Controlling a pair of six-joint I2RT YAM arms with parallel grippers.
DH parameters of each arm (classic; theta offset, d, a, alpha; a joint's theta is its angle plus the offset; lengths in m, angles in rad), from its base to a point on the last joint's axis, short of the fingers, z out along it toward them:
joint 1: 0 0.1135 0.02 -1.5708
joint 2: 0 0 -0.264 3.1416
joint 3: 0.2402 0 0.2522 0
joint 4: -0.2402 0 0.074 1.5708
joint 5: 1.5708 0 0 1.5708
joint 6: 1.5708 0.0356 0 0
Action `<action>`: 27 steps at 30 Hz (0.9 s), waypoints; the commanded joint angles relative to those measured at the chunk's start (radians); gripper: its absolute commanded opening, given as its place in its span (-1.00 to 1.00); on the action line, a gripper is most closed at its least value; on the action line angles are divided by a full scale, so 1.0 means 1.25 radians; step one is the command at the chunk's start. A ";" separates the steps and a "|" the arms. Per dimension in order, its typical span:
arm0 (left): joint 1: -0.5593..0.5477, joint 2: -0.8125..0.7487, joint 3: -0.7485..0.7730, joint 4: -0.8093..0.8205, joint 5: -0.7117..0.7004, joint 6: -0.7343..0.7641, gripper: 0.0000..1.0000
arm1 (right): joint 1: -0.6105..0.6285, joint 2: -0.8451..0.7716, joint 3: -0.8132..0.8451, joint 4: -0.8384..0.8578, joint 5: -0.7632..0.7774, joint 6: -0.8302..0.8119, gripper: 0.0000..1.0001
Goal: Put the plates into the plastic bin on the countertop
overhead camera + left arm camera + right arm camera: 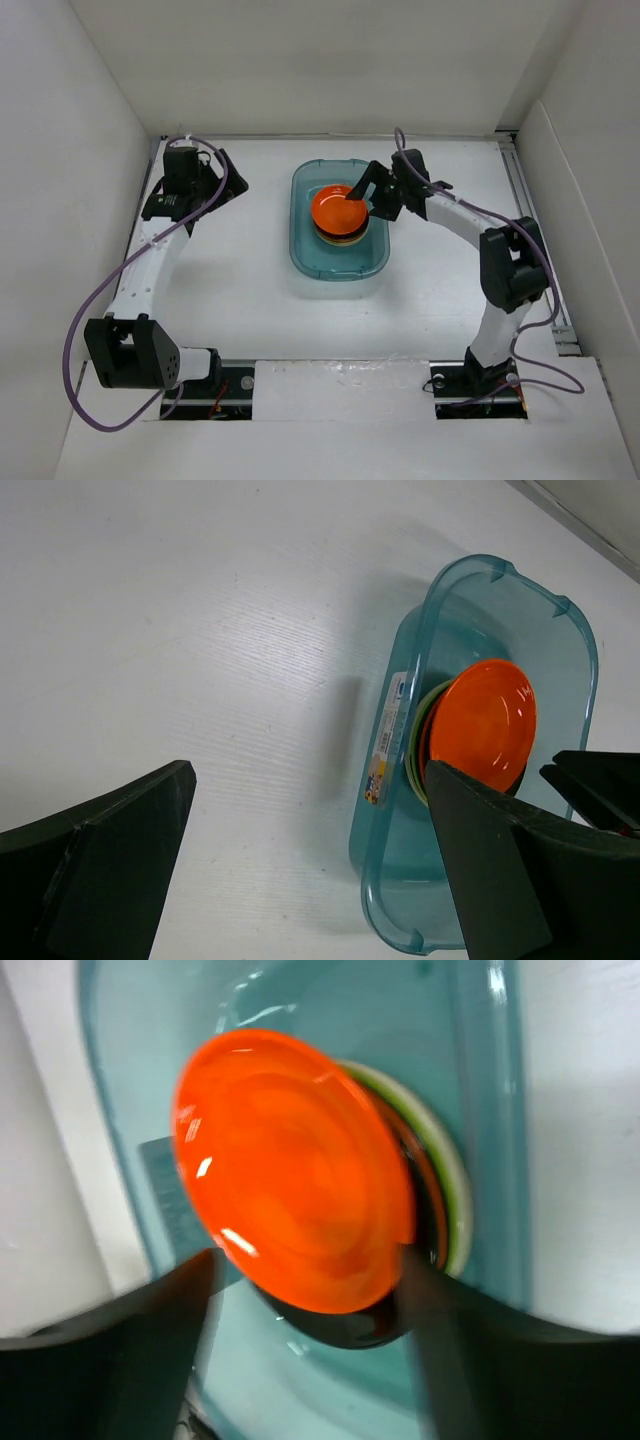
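White countertop [250, 260] seen from above, with a robot arm on each side. On the left, the left gripper [308, 770] hangs above bare counter, well apart from the bin, its two fingers spread wide and holding nothing. In the middle, toward the back, sits a teal plastic bin [300, 255]. Inside it is a stack of plates [338, 228], with an orange plate [335, 207] on top, a green plate [415, 745] edge peeking out below, and a black plate [340, 1325] under the orange one. On the right, the right gripper [365, 200] reaches over the bin, its fingers parted on either side of the orange plate (the close view is blurred, so contact cannot be told).
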 commanded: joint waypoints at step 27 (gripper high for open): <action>-0.023 -0.534 -0.202 -0.098 -0.373 -0.036 0.99 | 0.174 -0.906 0.015 -0.576 0.576 -0.133 1.00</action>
